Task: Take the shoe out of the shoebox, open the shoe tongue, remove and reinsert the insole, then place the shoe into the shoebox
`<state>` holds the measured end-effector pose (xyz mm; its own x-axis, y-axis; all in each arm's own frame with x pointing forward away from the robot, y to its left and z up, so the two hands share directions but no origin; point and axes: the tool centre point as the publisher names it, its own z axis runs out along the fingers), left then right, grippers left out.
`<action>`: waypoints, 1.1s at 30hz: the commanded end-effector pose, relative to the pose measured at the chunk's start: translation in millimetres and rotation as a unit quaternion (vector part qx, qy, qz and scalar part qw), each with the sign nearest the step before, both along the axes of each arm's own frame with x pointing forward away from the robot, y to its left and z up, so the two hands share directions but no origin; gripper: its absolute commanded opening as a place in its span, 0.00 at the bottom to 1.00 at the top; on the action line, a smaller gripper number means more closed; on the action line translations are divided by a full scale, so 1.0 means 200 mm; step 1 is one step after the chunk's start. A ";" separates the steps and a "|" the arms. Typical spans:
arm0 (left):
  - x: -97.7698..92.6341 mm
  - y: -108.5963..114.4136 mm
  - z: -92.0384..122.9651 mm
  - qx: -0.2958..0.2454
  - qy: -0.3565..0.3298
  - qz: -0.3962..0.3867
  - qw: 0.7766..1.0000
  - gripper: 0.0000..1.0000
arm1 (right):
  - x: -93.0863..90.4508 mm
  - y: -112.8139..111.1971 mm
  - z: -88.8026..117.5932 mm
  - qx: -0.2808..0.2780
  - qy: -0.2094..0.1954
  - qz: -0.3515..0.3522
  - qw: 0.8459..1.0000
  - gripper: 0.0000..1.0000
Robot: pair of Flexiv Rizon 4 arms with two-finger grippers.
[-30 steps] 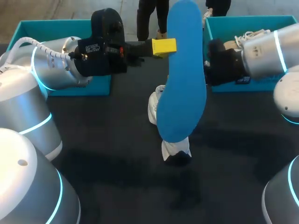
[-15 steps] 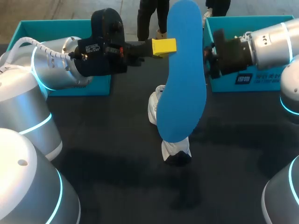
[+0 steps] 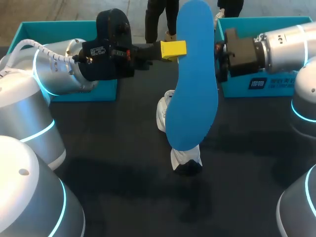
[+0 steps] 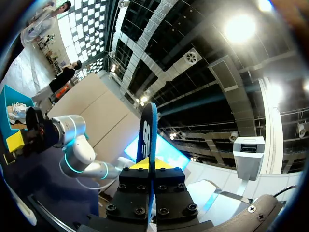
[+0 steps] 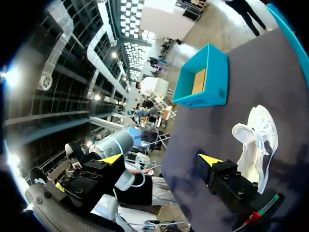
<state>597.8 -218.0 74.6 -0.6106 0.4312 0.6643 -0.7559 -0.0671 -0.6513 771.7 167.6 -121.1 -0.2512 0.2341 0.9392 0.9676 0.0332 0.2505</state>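
The bench (image 3: 123, 197) has lots of bare room on the near side. Two blue boxes sit at the far edge, the left box (image 3: 101, 91) and the right box (image 3: 261, 20), with a gap between them. The shoe (image 3: 186, 157) lies mid-bench. The left jaws are clamped on the insole (image 3: 192, 84), held up on end above the shoe. The right jaws are spread wide and hold nothing, by the right box. The right arm (image 3: 281, 47) has lifted since a second ago; the insole stayed put.
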 end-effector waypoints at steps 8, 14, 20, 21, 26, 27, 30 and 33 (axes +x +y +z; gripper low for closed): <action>-0.01 -0.02 0.01 -0.001 0.002 0.004 1.000 0.00 | 0.00 0.00 -0.05 0.020 0.046 0.000 0.999 1.00; -0.01 -0.02 0.01 -0.001 0.002 0.004 1.000 0.00 | 0.00 0.00 -0.06 0.027 0.042 -0.005 0.999 1.00; -0.01 -0.02 0.01 -0.001 0.002 0.004 1.000 0.00 | 0.00 0.00 -0.06 0.027 0.042 -0.005 0.999 1.00; -0.01 -0.02 0.01 -0.001 0.002 0.004 1.000 0.00 | 0.00 0.00 -0.06 0.027 0.042 -0.005 0.999 1.00; -0.01 -0.02 0.01 -0.001 0.002 0.004 1.000 0.00 | 0.00 0.00 -0.06 0.027 0.042 -0.005 0.999 1.00; -0.01 -0.02 0.01 -0.001 0.002 0.004 1.000 0.00 | 0.00 0.00 -0.06 0.027 0.042 -0.005 0.999 1.00; -0.01 -0.02 0.01 -0.001 0.002 0.004 1.000 0.00 | 0.00 0.00 -0.06 0.027 0.042 -0.005 0.999 1.00; -0.01 -0.02 0.01 -0.001 0.002 0.004 1.000 0.00 | 0.00 0.00 -0.06 0.027 0.042 -0.005 0.999 1.00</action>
<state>597.8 -218.0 74.6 -0.6106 0.4312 0.6643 -0.7559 -0.0671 -0.6513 771.9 165.5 -132.6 -0.1690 0.1820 0.9687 0.9855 0.0143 0.1693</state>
